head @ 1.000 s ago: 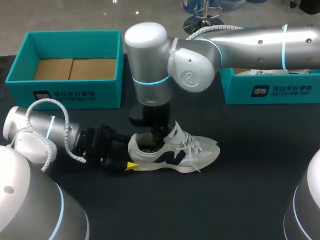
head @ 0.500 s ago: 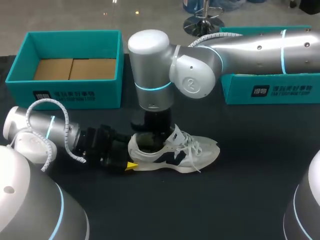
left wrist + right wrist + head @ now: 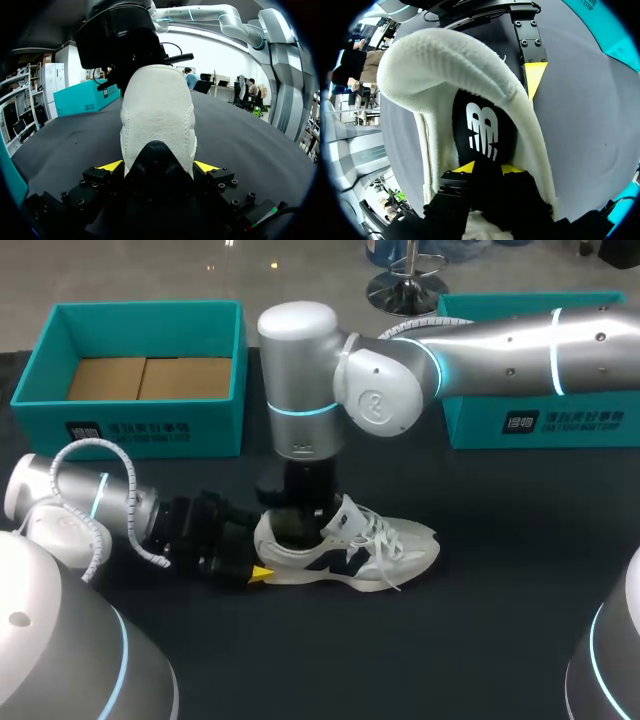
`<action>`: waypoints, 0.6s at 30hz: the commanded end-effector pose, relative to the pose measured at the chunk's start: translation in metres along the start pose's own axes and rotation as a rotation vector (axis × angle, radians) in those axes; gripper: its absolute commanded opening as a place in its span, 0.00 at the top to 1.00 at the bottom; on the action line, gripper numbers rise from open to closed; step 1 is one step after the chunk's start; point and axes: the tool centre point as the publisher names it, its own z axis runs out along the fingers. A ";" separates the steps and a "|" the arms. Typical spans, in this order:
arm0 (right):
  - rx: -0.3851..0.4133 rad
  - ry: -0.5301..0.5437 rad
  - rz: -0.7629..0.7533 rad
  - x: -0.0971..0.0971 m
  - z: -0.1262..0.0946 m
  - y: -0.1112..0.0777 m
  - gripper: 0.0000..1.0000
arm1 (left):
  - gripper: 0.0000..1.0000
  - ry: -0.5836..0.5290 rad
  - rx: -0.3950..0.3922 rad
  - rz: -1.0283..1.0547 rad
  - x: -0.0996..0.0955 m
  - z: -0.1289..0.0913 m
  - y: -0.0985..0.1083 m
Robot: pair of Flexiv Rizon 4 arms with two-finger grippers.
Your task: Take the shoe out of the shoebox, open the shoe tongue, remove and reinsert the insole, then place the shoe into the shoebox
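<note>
A white sneaker (image 3: pixel 350 548) with dark side panels lies on the black table, toe toward the right. My left gripper (image 3: pixel 257 560) is at its heel. In the left wrist view the heel (image 3: pixel 158 107) sits between the yellow fingertips (image 3: pixel 111 165), both pressed against it, so my left gripper (image 3: pixel 158 167) is shut on the shoe. My right arm comes down from above into the shoe's mouth (image 3: pixel 298 525). In the right wrist view my right gripper (image 3: pixel 487 169) is inside the white collar (image 3: pixel 445 65), its fingers closing on the black insole (image 3: pixel 480 125).
A teal shoebox (image 3: pixel 130 425) with a cardboard floor stands at the back left. A second teal box (image 3: pixel 600 420) stands at the back right behind my right arm. Bare black tabletop lies in front of the shoe.
My right gripper has sunk deeper into the shoe's mouth and its fingers have drawn closer together on the insole. The shoe has shifted slightly. The left arm has kept still.
</note>
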 end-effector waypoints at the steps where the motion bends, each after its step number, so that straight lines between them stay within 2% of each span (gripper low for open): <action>1: 0.015 0.007 0.001 0.013 0.059 0.012 1.00 | 1.00 -0.006 0.001 0.000 -0.003 0.004 0.001; 9: 0.024 -0.002 0.002 0.015 0.047 0.008 1.00 | 1.00 -0.006 0.001 0.000 -0.003 0.004 0.001; 18: 0.010 -0.013 -0.025 0.012 0.008 0.001 1.00 | 1.00 -0.006 0.001 0.000 -0.003 0.004 0.001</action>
